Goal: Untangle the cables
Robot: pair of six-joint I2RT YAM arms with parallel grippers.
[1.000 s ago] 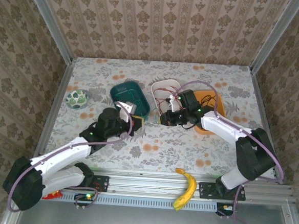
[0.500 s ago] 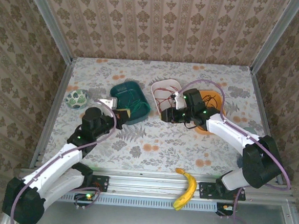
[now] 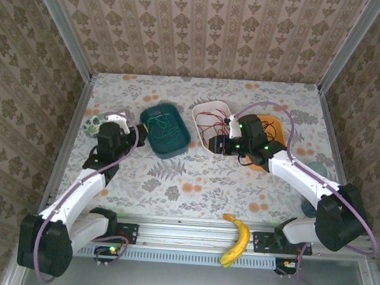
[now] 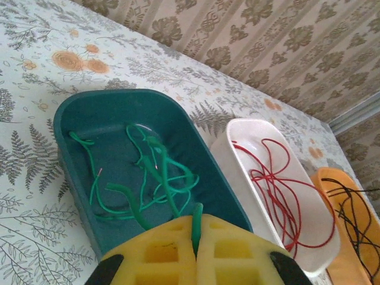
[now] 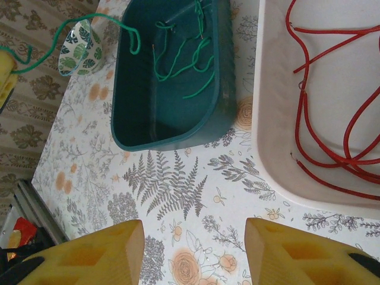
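Observation:
The cables lie sorted by colour. The green cable [image 4: 160, 172] [image 3: 168, 131] [image 5: 184, 59] loops inside the teal bin [image 4: 202, 154] [image 3: 176, 148] [image 5: 172, 127]. One strand runs up over the bin's left rim to my left gripper [image 4: 196, 231] [image 3: 138, 136], which is shut on it. The red cable [image 4: 270, 178] [image 3: 210, 127] [image 5: 303, 113] lies in the white bin [image 4: 243, 160] [image 3: 208, 110] [image 5: 279, 119]. The black cable [image 4: 356, 214] [image 3: 264, 127] lies in the orange bin [image 4: 332, 178] [image 3: 271, 122]. My right gripper [image 5: 193, 255] [image 3: 214, 145] hangs open over bare tablecloth below the white bin, holding nothing.
A leaf-patterned bowl [image 3: 95, 124] [image 5: 77, 44] stands left of the teal bin, close behind my left wrist. A banana [image 3: 238, 240] lies on the front rail. Papered walls close in the table on three sides.
My left arm has swung back to the left, drawing the green strand from the gap between the bins to the teal bin's left side. My right gripper has opened and shifted slightly right.

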